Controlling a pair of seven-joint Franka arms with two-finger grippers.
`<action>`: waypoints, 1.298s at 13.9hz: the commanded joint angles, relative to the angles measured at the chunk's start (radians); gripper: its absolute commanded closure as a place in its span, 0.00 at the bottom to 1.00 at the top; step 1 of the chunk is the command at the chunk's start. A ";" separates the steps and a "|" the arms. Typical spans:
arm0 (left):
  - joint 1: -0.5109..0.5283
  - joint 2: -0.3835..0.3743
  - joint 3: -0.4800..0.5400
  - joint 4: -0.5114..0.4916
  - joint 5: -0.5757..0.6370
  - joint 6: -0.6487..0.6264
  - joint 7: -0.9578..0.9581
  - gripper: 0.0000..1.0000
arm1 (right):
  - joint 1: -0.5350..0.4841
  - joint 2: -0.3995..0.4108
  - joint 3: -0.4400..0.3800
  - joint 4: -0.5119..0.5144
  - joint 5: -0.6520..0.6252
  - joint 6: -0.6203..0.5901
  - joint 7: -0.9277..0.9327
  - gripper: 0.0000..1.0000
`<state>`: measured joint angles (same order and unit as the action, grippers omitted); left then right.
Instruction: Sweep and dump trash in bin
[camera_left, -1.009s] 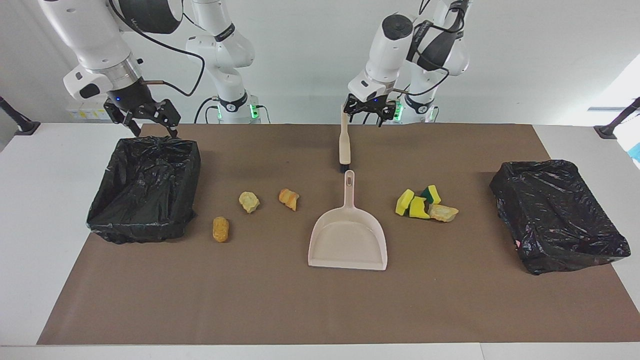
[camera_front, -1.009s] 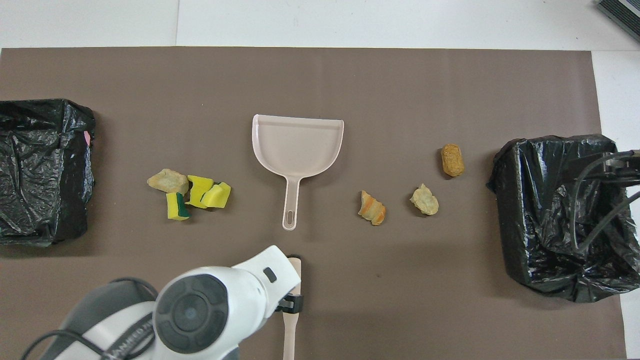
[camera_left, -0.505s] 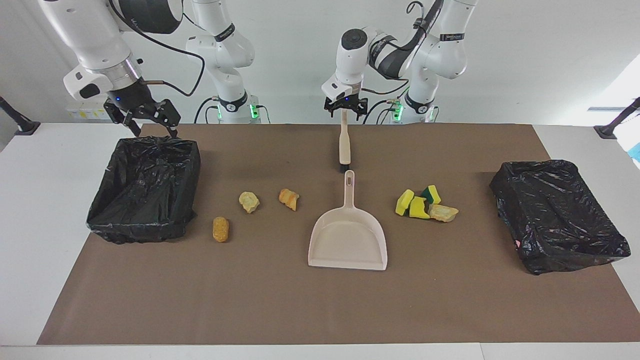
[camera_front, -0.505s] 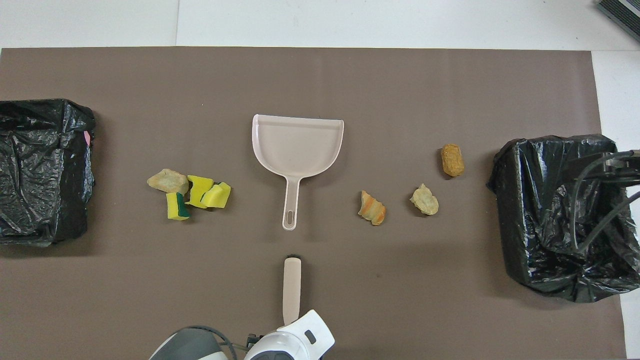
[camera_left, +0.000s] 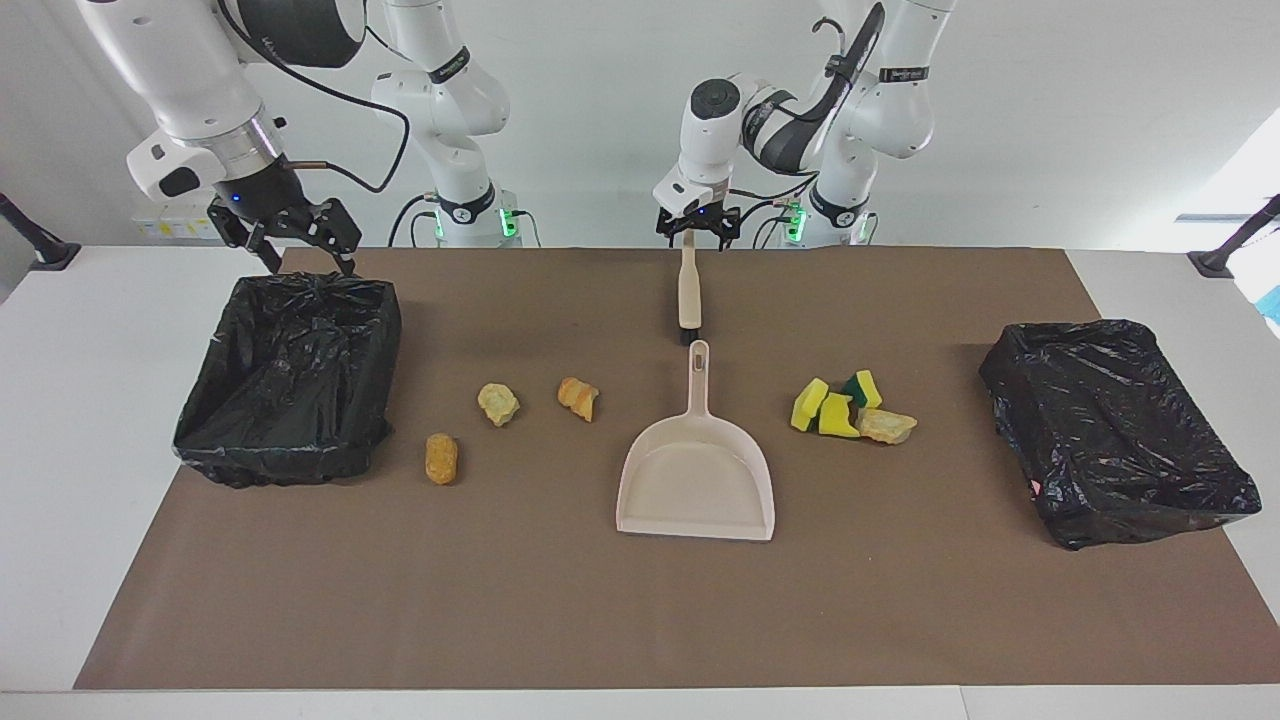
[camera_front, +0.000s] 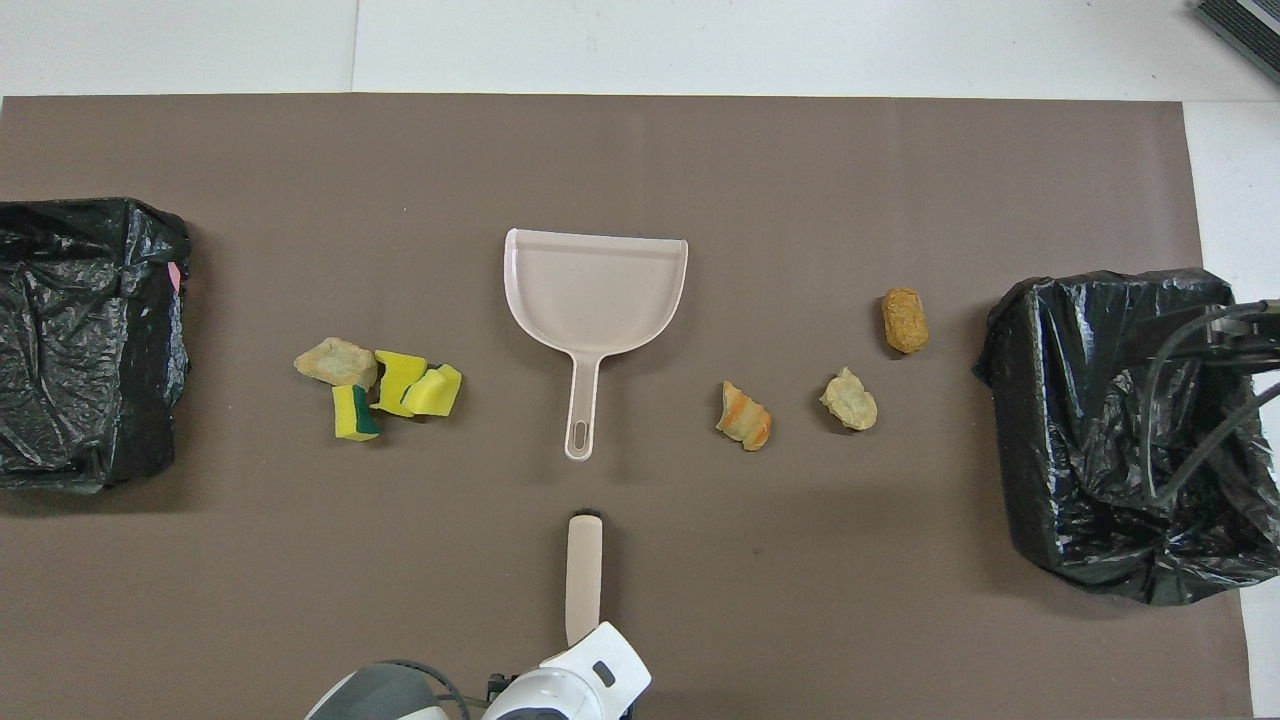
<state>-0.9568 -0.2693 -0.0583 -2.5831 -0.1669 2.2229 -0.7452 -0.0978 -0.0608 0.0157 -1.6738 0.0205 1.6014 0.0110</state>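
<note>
The trash lies on the brown mat on both sides of a beige dustpan (camera_left: 697, 470). A cluster of yellow and green sponge chunks with one tan lump (camera_left: 845, 408) lies toward the left arm's end. Three tan-orange lumps (camera_left: 498, 404) lie toward the right arm's end. A beige brush (camera_left: 689, 290) lies flat, nearer to the robots than the dustpan's handle. My left gripper (camera_left: 697, 232) is over the end of the brush handle, its fingers spread. My right gripper (camera_left: 300, 250) is open and empty, and waits above the edge of a black-lined bin (camera_left: 280, 455).
A second black-lined bin (camera_left: 1150, 520) stands at the left arm's end of the mat. In the overhead view the dustpan (camera_front: 596, 290) opens away from the robots, with the brush (camera_front: 584, 570) in line with its handle. White table borders the mat.
My left arm drew back from over the middle of the brush to the end of its handle. The brush, dustpan, trash and right arm have not moved.
</note>
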 joint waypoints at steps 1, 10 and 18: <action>-0.031 -0.015 0.015 -0.022 -0.022 0.021 -0.019 0.00 | -0.005 -0.019 0.003 -0.021 0.018 0.002 0.009 0.00; -0.053 0.008 0.017 -0.022 -0.042 0.020 -0.008 0.14 | -0.007 -0.031 0.001 -0.032 0.006 -0.020 0.006 0.00; -0.031 0.012 0.021 0.061 -0.043 -0.129 0.001 1.00 | 0.033 0.009 0.006 -0.029 0.015 0.057 0.015 0.00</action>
<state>-0.9848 -0.2493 -0.0537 -2.5686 -0.1955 2.1746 -0.7476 -0.0746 -0.0591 0.0187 -1.6867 0.0213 1.6217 0.0110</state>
